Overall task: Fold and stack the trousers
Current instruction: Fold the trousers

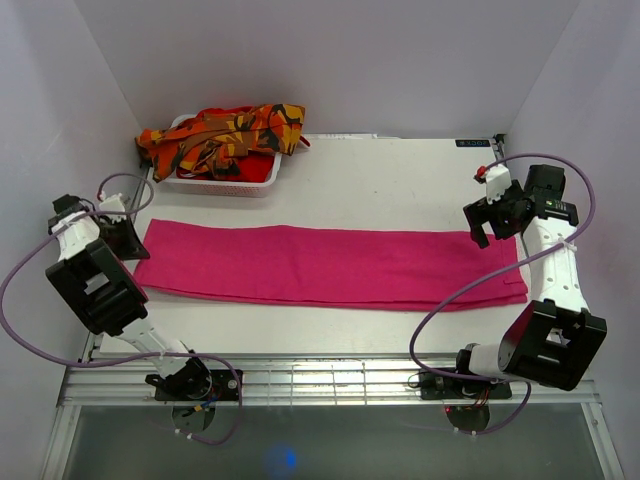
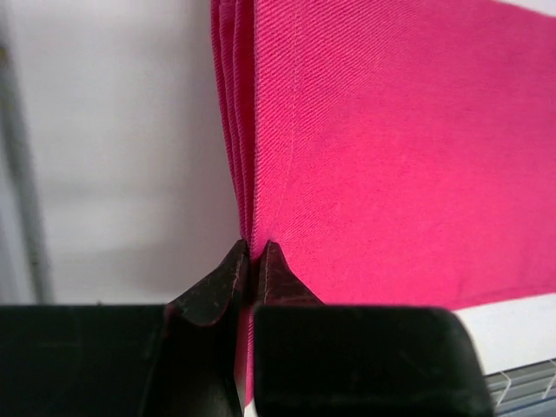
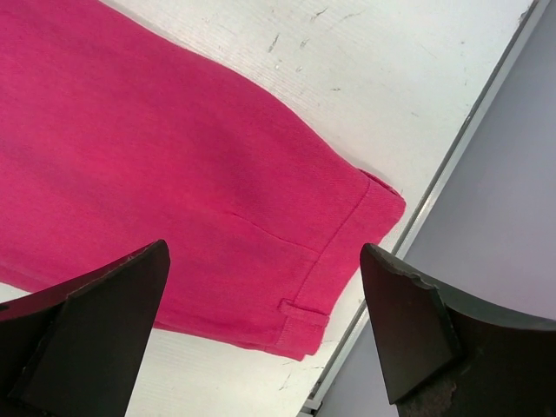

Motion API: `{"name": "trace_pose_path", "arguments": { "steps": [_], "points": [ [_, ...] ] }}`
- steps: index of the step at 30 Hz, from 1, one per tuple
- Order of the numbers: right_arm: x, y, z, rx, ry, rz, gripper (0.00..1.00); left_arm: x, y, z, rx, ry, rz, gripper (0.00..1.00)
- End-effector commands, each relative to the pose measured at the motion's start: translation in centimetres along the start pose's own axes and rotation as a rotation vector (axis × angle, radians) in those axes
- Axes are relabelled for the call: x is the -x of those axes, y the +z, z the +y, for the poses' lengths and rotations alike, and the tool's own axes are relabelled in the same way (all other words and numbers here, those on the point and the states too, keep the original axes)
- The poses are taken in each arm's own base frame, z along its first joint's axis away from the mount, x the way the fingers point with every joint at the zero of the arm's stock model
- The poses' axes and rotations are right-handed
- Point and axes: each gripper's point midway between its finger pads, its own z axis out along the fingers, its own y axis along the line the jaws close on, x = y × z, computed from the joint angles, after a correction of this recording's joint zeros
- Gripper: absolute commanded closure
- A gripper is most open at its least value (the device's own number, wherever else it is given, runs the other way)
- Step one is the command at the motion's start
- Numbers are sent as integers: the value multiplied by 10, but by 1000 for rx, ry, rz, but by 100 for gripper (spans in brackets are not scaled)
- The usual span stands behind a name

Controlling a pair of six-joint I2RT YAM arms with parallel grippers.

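Observation:
The pink trousers point(image 1: 330, 265) lie flat in a long band across the table, folded lengthwise. My left gripper point(image 1: 130, 242) is at their left end. In the left wrist view it point(image 2: 253, 250) is shut on the edge of the stacked pink layers point(image 2: 391, 156). My right gripper point(image 1: 488, 232) hangs above the right end, open and holding nothing. Between its spread fingers point(image 3: 263, 252) I see the waistband corner with a belt loop point(image 3: 304, 314). The orange camouflage trousers point(image 1: 225, 135) lie bunched in the basket at the back left.
The white slotted basket point(image 1: 235, 187) stands at the back left, near the left wall. The table's right edge rail point(image 3: 452, 165) runs just beyond the waistband, with the wall close behind it. Purple cables loop from both arms.

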Motion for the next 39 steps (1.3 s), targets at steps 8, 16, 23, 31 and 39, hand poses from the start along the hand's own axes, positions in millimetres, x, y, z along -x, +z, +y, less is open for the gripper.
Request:
{"name": "trace_pose_path", "arguments": {
  "steps": [8, 16, 23, 31, 39],
  "points": [
    [3, -2, 13, 74, 11, -17, 3, 74, -94, -59, -116, 169, -154, 100],
    [-19, 8, 19, 128, 21, 82, 0, 62, -109, -220, -472, 328, -156, 100],
    [-50, 23, 29, 168, 73, 199, 5, 51, -90, -309, -486, 277, -185, 100],
    [-69, 43, 31, 205, 183, 306, 12, 19, -36, -384, -445, 256, -166, 100],
    [-78, 50, 27, 190, 213, 358, 13, -8, -8, -429, -452, 197, -182, 100]
  ]
}}
